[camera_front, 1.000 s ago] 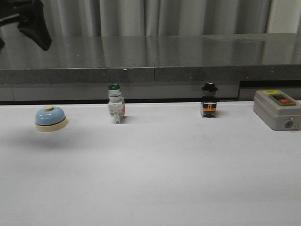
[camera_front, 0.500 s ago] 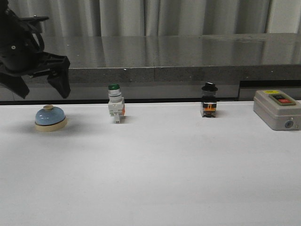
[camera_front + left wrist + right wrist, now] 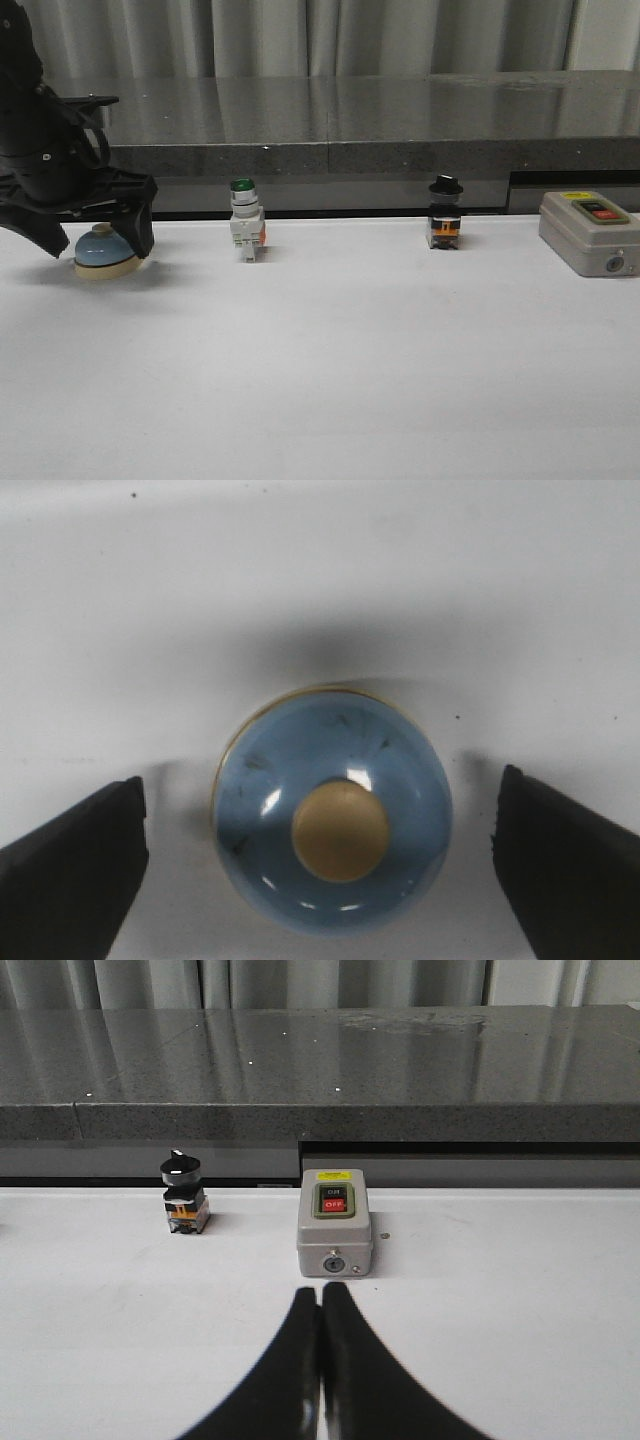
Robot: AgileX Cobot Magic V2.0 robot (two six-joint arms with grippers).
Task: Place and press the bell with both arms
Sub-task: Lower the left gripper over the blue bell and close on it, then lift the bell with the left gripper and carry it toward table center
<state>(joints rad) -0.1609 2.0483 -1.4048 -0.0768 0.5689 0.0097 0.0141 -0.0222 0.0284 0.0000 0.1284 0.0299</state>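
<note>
Nearby – green-capped switch just beside bell – unobstructed.

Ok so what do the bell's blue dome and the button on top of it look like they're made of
The bell's blue dome looks like painted or enamelled metal with a glossy finish: small bright highlights sit on it, along with a few dark scuffs. The button is golden brown, so probably brass, though plastic can't be ruled out.

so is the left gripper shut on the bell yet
No, open. In the left wrist view the left gripper has its fingers either side of the bell, with gaps showing.
</note>
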